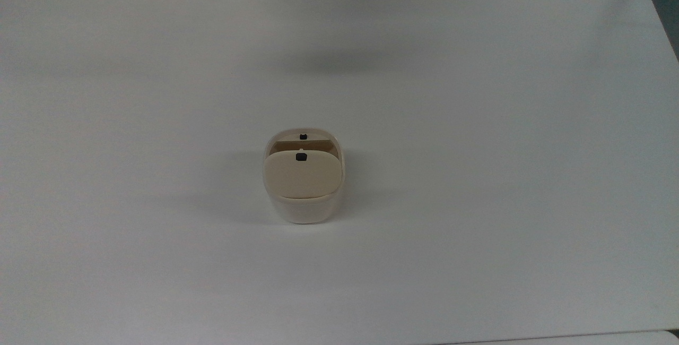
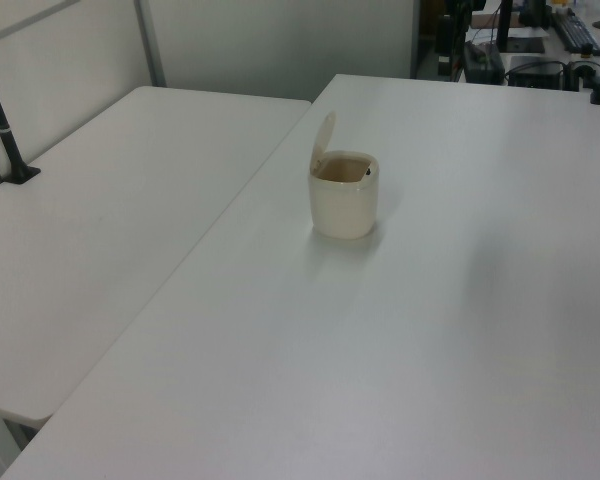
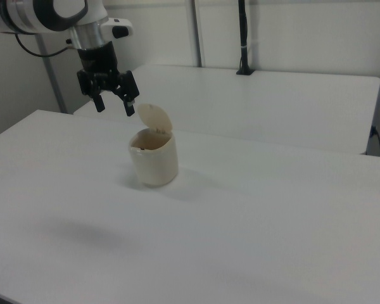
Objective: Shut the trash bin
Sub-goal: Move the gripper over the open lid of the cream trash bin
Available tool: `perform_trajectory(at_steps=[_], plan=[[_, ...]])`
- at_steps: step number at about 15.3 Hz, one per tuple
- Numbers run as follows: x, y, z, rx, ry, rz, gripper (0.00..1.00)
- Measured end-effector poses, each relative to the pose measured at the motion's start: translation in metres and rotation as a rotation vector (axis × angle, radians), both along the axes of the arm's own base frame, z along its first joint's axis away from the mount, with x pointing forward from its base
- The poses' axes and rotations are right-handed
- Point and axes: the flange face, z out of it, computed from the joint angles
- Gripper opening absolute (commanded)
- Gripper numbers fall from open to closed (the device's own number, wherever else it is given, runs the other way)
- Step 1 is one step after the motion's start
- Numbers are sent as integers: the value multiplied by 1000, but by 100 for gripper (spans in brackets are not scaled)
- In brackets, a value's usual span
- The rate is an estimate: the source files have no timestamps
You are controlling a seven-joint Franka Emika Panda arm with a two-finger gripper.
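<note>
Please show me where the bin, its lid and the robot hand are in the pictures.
bin (image 3: pixel 154 166), right view, on the front wall of the body.
lid (image 1: pixel 302 175), top view, on the middle of the raised lid's face.
hand (image 3: pixel 115 106), right view, midway between the two open fingertips.

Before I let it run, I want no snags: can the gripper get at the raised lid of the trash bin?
Probably yes. The gripper hangs open above the table, apart from the trash bin. The lid stands up, and nothing lies between them.
</note>
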Motion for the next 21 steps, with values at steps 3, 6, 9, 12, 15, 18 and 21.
perform_trajectory(at_steps=[3, 6, 9, 12, 15, 18, 21], plan=[[0, 0, 0, 0, 0, -1, 100], [0, -1, 0, 0, 0, -1, 100], [0, -1, 0, 0, 0, -2, 100], [0, -1, 0, 0, 0, -2, 99], [0, -1, 0, 0, 1, 3, 65], [0, -1, -1, -1, 5, 50, 25], [0, -1, -2, -2, 8, 73, 1]])
